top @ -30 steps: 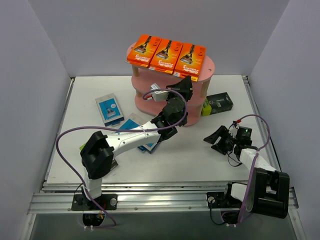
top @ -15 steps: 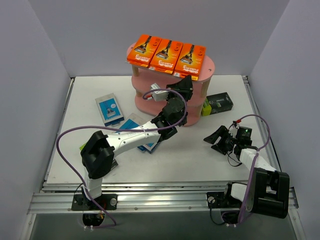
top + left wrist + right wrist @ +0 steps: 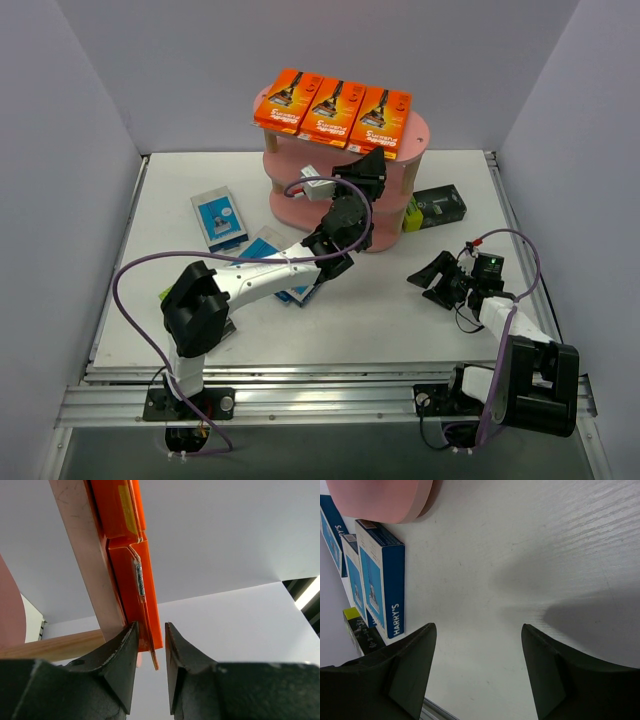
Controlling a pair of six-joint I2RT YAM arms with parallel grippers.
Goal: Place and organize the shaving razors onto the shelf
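Three orange packs (image 3: 335, 105) sit in a row on the shelf (image 3: 418, 135) top. The left gripper (image 3: 151, 632) has its jaws apart, straddling the end pack's overhanging edge without clamping, probably to square it. The right gripper (image 3: 478, 630) is apart and empty. Blue packs (image 3: 380, 575) wait on the tabletop (image 3: 400, 300) beside the shelf.

Bright, even overhead light w/ soft shadows; wrist-cam foregrounds slightly blurry.

Blue-and-white packs (image 3: 260, 243) partly hidden beneath the left arm (image 3: 265, 278)
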